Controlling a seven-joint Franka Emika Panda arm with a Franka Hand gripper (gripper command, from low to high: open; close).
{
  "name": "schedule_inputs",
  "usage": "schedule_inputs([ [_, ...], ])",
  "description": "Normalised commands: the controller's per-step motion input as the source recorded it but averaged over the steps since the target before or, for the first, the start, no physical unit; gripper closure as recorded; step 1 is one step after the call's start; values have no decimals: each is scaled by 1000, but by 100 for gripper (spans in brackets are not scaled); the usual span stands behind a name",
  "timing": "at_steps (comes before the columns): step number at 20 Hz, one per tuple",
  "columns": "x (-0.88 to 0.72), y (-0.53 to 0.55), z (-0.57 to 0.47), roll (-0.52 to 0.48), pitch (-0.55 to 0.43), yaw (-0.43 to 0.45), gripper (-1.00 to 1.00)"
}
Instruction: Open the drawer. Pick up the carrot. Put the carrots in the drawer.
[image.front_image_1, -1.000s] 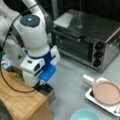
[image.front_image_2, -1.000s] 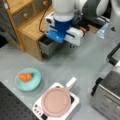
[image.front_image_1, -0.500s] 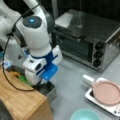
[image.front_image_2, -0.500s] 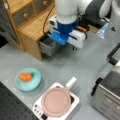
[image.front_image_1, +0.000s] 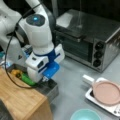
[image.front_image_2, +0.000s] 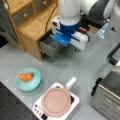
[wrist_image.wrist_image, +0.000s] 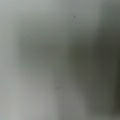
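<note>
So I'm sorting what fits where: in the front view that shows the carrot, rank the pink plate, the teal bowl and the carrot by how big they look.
Largest to smallest:
1. pink plate
2. teal bowl, somewhat smaller than the plate
3. carrot, clearly smallest, lying in the bowl
All three sit close together, so distance from the camera hardly skews this.

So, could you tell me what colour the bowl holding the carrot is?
Light teal; the bowl shows best in a front view.
</note>
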Motion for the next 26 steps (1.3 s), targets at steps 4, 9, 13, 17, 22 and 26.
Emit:
schedule_inputs([
  [4,-285,419,-108,70,-144,-220,-100],
  [9,-246,423,-128,87,-147,-217,-100],
  [13,-181,337,-149,95,-162,-204,-100],
  [17,-151,306,-179,99,-168,-183,-100],
  [22,-100,287,-169,94,-161,-165,-100],
  [26,-49,282,-137,87,-148,-161,-100],
])
